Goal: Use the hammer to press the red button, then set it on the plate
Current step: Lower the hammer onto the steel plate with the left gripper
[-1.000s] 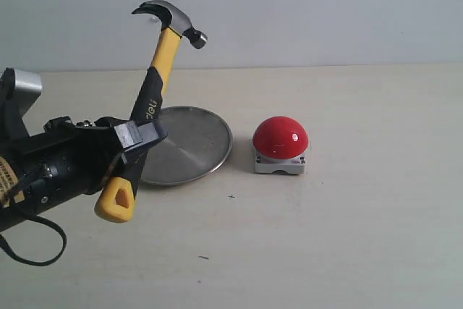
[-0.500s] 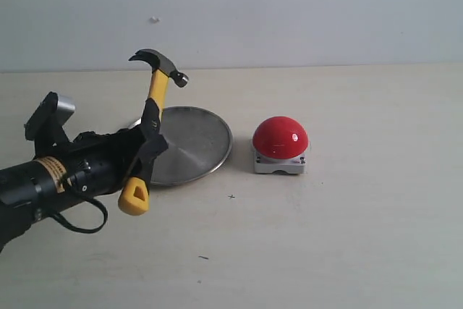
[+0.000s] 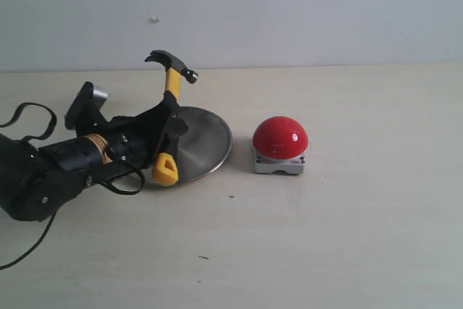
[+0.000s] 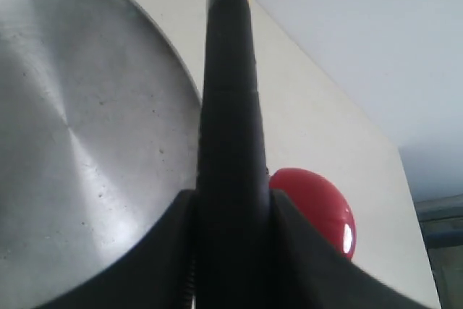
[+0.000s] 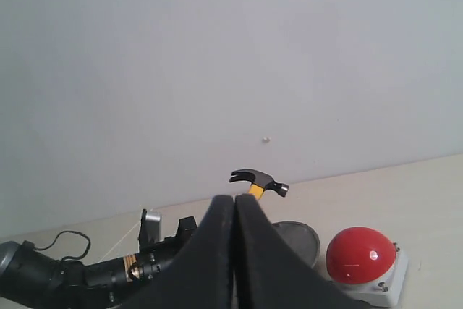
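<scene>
My left gripper is shut on the black grip of the hammer, holding it nearly upright over the left side of the silver plate. The dark head points up and the yellow looped tip hangs low at the plate's near left rim. In the left wrist view the hammer handle runs between the fingers, with the plate on one side and the red button on the other. The red button sits on its grey base right of the plate. My right gripper is shut and empty, away from the scene.
The beige table ends at a pale wall behind. The left arm and its loose black cable lie low over the table's left side.
The left arm has moved right and down toward the plate, bringing the hammer lower; its yellow tip now hangs at the plate's rim. The button and plate have not moved.
</scene>
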